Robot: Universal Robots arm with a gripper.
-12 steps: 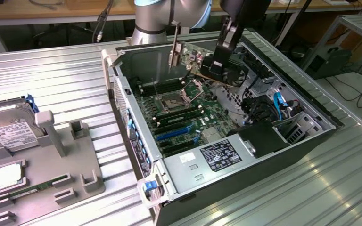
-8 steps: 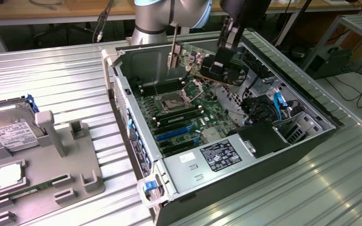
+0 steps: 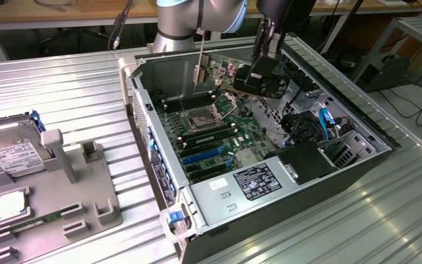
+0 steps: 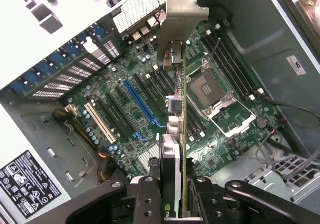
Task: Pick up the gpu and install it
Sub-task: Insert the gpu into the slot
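- gpu [image 4: 172, 156] is sitting edge-on between the jaws, with its silver bracket [image 4: 182, 18] at the end away from them. The jaws are clamping narrow on the card's body, one pad on each face.
- In the exterior view the card is hanging inside the open computer case [image 3: 357, 157], at about 1 o'clock of the opening. It is staying clear above the motherboard [image 3: 211, 137] and touching nothing that I can make out.
- Step in hand, by my judgement: the pick-up is done and the card is being carried over the board. Insertion is not yet begun.
- The wrist view is showing the long blue slot [image 4: 142, 103] standing empty, with a white slot [image 4: 100, 121] further over, past black ones. The card's line is appearing nearer the processor socket [image 4: 207, 91] than the blue slot. Whether the two are running parallel I cannot tell.
- In the exterior view the blue slots are lying toward 7 o'clock from the held card.
- Seating, as I judge it, is calling for three things: the contact edge brought square over the slot, the bracket meeting the case's rear opening, and a straight, even press with no twist in the grip.
- The grey fixture [image 3: 86, 190] is resting on the tabletop [image 3: 64, 93] at 9 o'clock of the case, carrying the hard drive [image 3: 9, 154].
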